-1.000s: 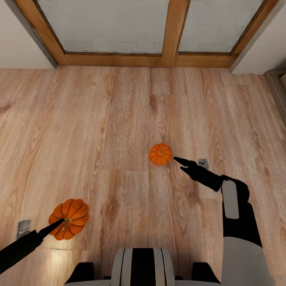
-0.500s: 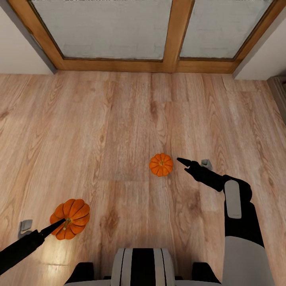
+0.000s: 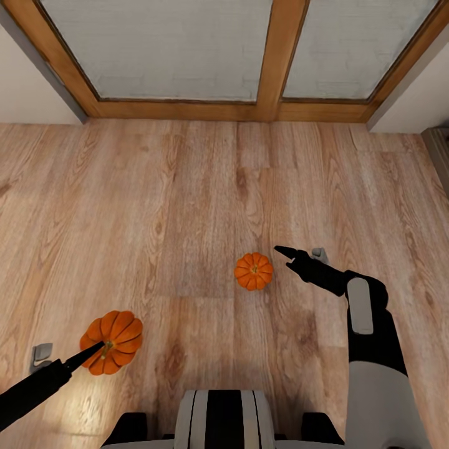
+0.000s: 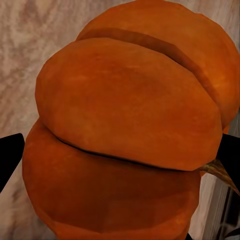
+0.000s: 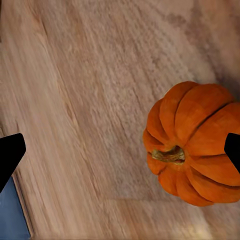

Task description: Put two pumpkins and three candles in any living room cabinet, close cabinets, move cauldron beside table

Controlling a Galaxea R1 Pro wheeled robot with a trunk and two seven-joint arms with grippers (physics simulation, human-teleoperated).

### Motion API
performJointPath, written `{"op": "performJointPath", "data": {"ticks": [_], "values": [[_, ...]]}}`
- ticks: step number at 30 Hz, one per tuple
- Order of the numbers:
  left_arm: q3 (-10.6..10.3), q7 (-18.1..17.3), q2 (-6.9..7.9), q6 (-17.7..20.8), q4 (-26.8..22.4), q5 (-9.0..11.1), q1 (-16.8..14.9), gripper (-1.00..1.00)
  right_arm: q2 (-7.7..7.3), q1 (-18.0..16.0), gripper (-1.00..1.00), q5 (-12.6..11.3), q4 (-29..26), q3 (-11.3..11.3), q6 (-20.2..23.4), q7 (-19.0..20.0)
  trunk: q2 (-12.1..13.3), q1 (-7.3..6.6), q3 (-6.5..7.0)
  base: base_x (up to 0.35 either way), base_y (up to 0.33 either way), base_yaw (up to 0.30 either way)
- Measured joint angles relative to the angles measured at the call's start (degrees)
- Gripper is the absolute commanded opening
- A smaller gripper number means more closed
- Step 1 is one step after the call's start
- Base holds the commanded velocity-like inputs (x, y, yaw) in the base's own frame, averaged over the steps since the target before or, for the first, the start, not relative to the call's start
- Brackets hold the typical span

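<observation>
Two orange ribbed pumpkins show. One pumpkin hangs low at the head view's left, my left gripper shut on it near its stem; its ribs bulge between the black fingertips. The other pumpkin sits upright on the wooden floor, just left of my right gripper. The right gripper is open and holds nothing. In the right wrist view that floor pumpkin lies close to one fingertip, stem up.
A wide wood-framed window runs along the floor at the far wall, with white wall on both sides. A grey strip stands at the right edge. Bare wooden floor spreads all around. My base fills the near edge.
The whole view has shifted, so the camera has moved: window and floor pumpkin sit lower in the picture. The floor pumpkin is now nearer me, beside the right gripper. The left gripper still holds its pumpkin.
</observation>
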Motion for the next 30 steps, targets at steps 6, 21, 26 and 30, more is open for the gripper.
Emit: {"op": "performJointPath", "data": {"ticks": [6, 21, 26, 30], "values": [[-0.3, 1.0, -0.6, 0.1, -0.7, 0.4, 0.0, -1.0, -0.25, -2.9, 1.0, -0.1, 4.7, 0.1, 0.0, 0.4, 0.0, 0.0, 0.0, 0.002, 0.0, 0.0], [-0.2, 1.1, -2.05, 0.3, -1.3, 0.5, 0.0, -1.0, -6.18, -11.4, 1.0, 0.1, 23.4, 0.0, -1.8, 0.6, 0.0, 0.0, 0.0, 0.0, 0.0, 0.0], [-0.1, 0.9, -2.8, 1.0, -3.1, 1.2, 0.0, -1.0, -8.0, -17.1, 1.0, 0.5, 39.6, 0.2, -9.0, 1.6, 0.0, 0.0, 0.0, 0.0, 0.0, 0.0], [-1.7, 1.2, -3.28, 6.0, -6.8, 2.6, -1.1, -1.0, -10.13, -18.8, 1.0, 1.0, 46.3, 0.7, -12.0, 7.4, 0.0, 0.0, 0.0, 0.0, 0.0, 0.0]]}}
